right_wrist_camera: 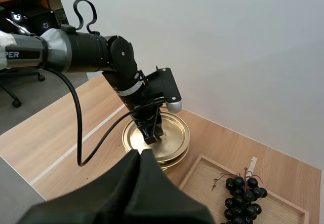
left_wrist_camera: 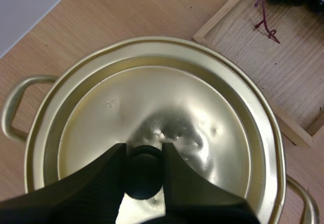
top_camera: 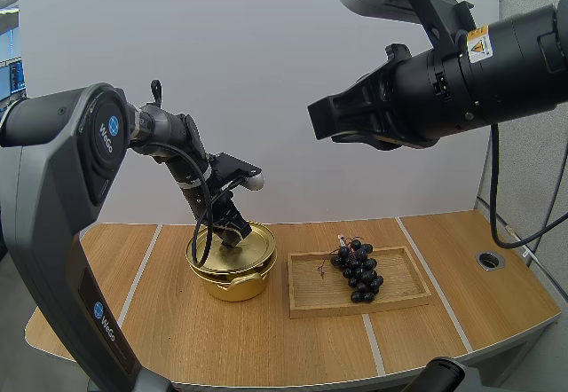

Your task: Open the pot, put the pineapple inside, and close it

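Firmly pinching the black knob (left_wrist_camera: 143, 181) of the lid (left_wrist_camera: 152, 102), the left gripper (left_wrist_camera: 143, 150) sits over the gold pot (top_camera: 232, 281), which stands not quite covered on the table (top_camera: 266, 348) just beside the wooden tray (top_camera: 311, 301). A bunch of dark grapes (top_camera: 357, 270) lies in that tray, apart from the pot. The right gripper (right_wrist_camera: 139, 155) hangs high above the table, its fingers pressed together on nothing.

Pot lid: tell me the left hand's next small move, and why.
Probably lower the lid and settle it onto the pot's rim. The left hand is pinched on the lid's knob, the lid is held tilted just over the pot, not yet seated, and the grapes lie on the wooden tray.
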